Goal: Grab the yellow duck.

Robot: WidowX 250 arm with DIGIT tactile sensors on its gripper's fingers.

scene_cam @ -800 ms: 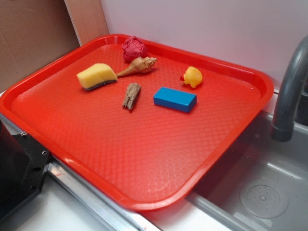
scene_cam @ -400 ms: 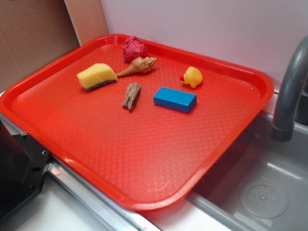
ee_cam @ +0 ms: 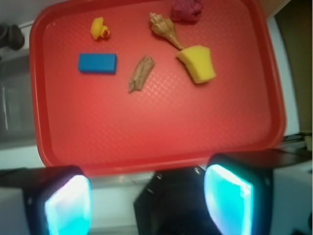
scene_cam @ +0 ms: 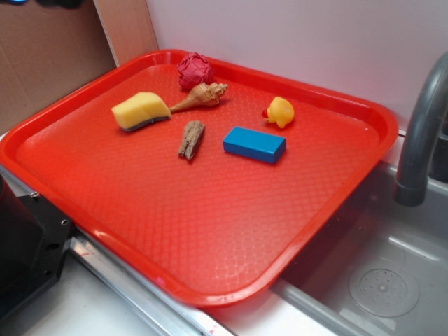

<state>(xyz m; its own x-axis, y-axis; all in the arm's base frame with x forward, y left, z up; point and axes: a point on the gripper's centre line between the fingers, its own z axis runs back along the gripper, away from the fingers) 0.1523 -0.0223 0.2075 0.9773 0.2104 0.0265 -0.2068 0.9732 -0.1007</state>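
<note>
The yellow duck (scene_cam: 280, 111) with a red-orange beak sits on the red tray (scene_cam: 210, 231) at the far right, just behind the blue block (scene_cam: 254, 144). In the wrist view the duck (ee_cam: 99, 28) is at the top left, above the blue block (ee_cam: 97, 63). My gripper (ee_cam: 149, 200) is open and empty, its two cyan-lit fingers (ee_cam: 68, 205) wide apart, high above the tray's near edge. In the exterior view only a dark sliver shows at the top left edge.
On the tray also lie a yellow sponge (scene_cam: 140, 110), a seashell (scene_cam: 201, 96), a crumpled red ball (scene_cam: 195, 71) and a piece of bark (scene_cam: 191, 138). A grey faucet (scene_cam: 420, 133) and sink (scene_cam: 381, 280) are at the right. A black box (scene_cam: 28, 245) stands at the front left.
The objects on the tray have not moved. A dark and blue sliver has appeared at the top left edge of the exterior view.
</note>
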